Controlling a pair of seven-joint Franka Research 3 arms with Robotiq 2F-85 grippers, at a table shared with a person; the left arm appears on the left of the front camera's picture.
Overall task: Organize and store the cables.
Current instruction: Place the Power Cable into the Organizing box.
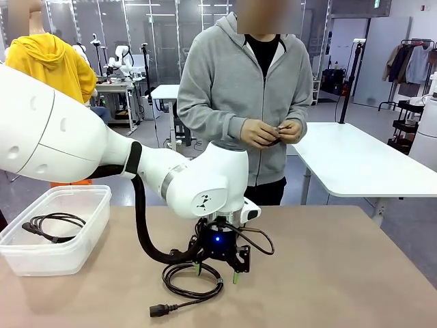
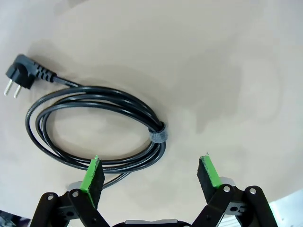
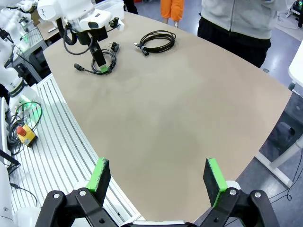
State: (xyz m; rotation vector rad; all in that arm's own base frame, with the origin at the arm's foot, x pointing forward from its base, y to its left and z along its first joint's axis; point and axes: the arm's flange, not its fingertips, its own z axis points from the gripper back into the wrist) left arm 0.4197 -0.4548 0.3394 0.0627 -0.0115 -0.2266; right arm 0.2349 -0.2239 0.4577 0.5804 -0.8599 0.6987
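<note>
A tan desk [image 1: 341, 273] sits up front. Behind it a long white table [image 1: 362, 164] stands on glossy grey floor [image 1: 369, 113], with glass partitions [image 1: 164, 34] and a clothes rack [image 1: 410, 55] farther back.

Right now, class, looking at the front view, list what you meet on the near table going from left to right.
Clear tub holding a coiled cable → plug of the loose cable → left gripper, open above that coil's right side.

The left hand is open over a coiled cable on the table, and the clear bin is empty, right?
Not empty: the front view shows a coiled cable already lying in the clear bin. The left hand is open over the table cable.
</note>
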